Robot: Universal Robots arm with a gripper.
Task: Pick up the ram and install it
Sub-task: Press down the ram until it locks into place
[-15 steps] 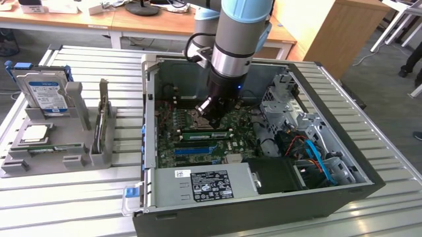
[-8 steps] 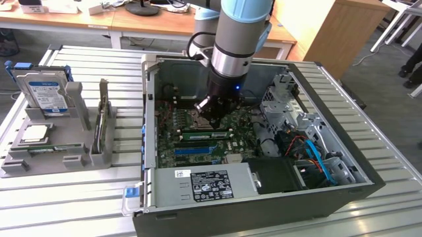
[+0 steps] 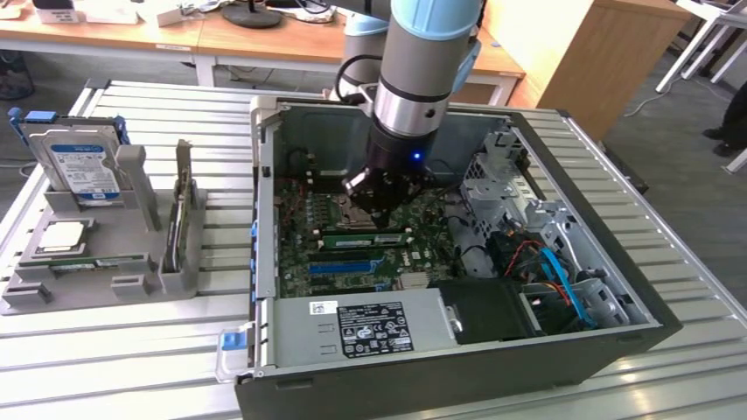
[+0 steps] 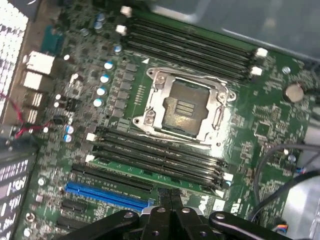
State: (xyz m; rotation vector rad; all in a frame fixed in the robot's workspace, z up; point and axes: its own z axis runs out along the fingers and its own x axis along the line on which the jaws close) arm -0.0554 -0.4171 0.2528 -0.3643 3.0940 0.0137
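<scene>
The ram is a long green stick lying along a memory slot on the motherboard, just beside the processor socket. In the wrist view the ram runs along the slot nearest my fingers. My gripper is low inside the open computer case, directly over the ram. Its black fingers are pressed together with nothing between them, and their tips are at the ram's long edge; I cannot tell whether they touch it.
The case walls and the drive cage hem the arm in. A power supply fills the case's near end. On the exterior view's left, a grey holder carries a hard drive and a silver processor chip.
</scene>
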